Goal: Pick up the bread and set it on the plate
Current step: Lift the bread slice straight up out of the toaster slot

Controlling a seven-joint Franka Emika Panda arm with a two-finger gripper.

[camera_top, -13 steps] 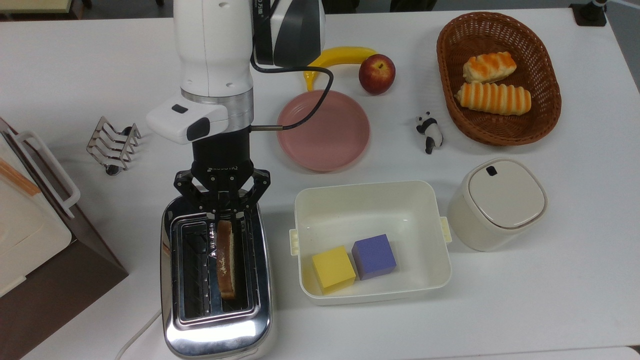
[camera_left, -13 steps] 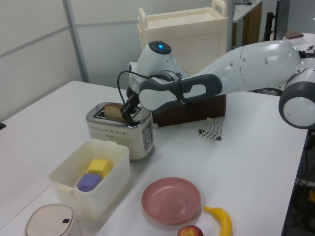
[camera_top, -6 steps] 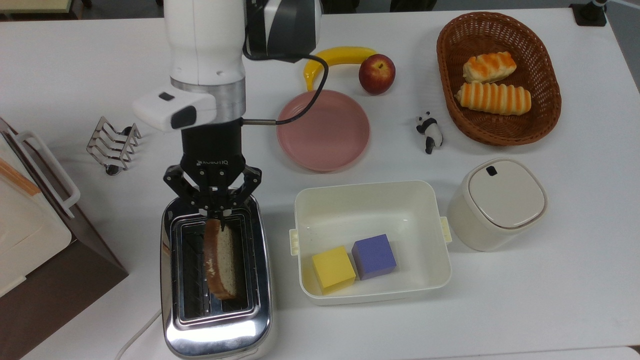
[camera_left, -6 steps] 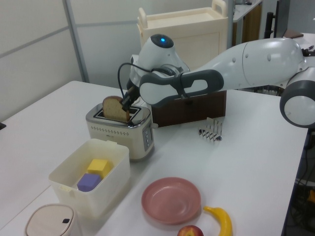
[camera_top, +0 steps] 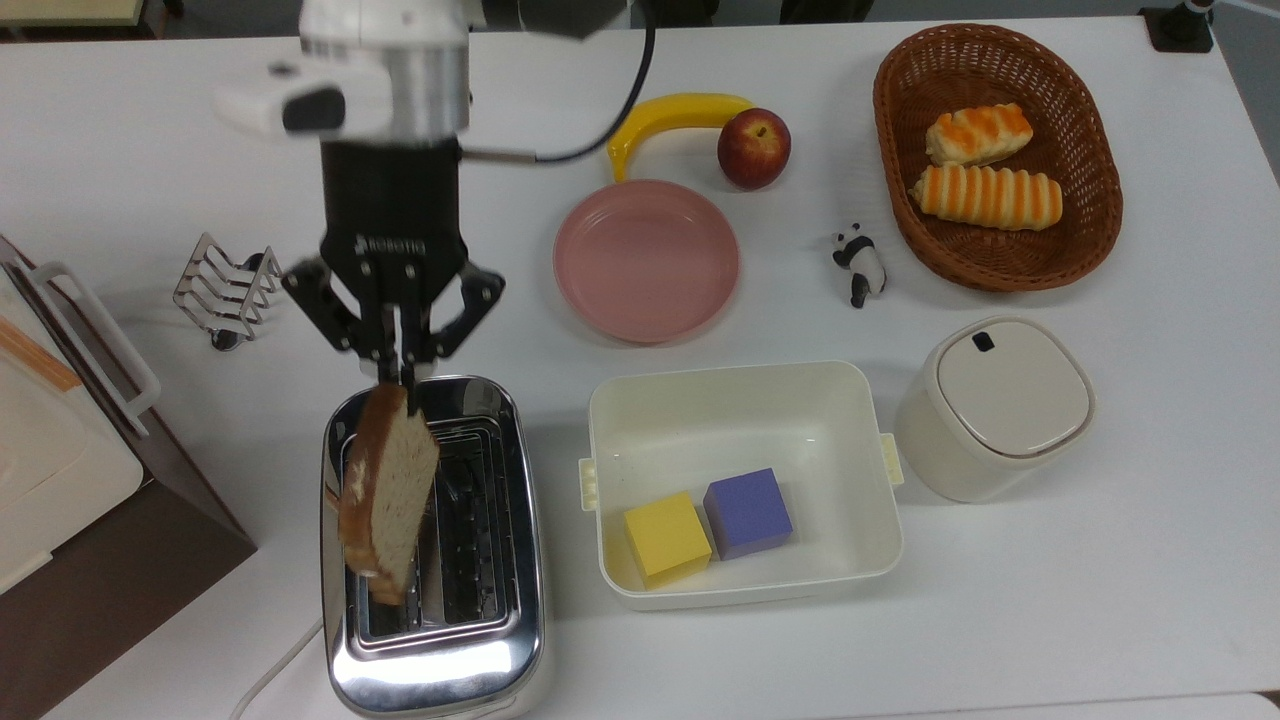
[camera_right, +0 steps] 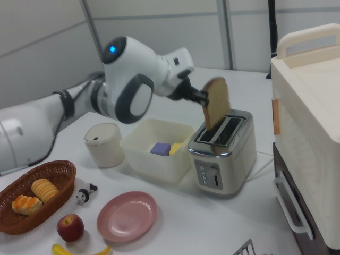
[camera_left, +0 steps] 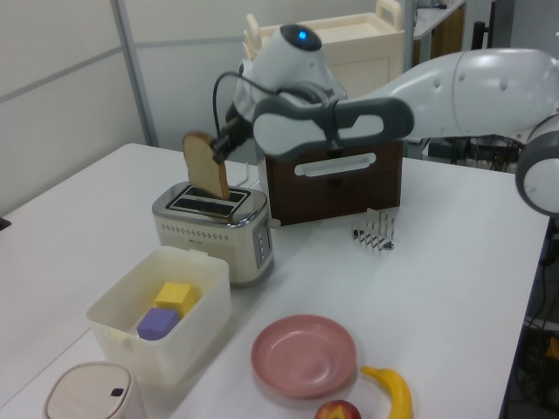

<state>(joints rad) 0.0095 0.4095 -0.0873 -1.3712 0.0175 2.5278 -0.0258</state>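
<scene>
Gripper [camera_top: 397,375] pinched on crust edge of the bread slice [camera_top: 388,492]; slice hangs upright, clear above the toaster [camera_top: 432,640] slots. Pink plate [camera_top: 647,260] lies beyond the toaster, toward the top view's upper right, well apart from the slice.

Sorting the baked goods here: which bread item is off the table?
The brown bread slice, held by the gripper above the toaster. The two orange-striped rolls lie in the wicker basket.

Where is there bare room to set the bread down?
The plate is bare. Free table lies between the toast rack and plate, and below the tub and canister. Crowded around the banana and apple.
</scene>
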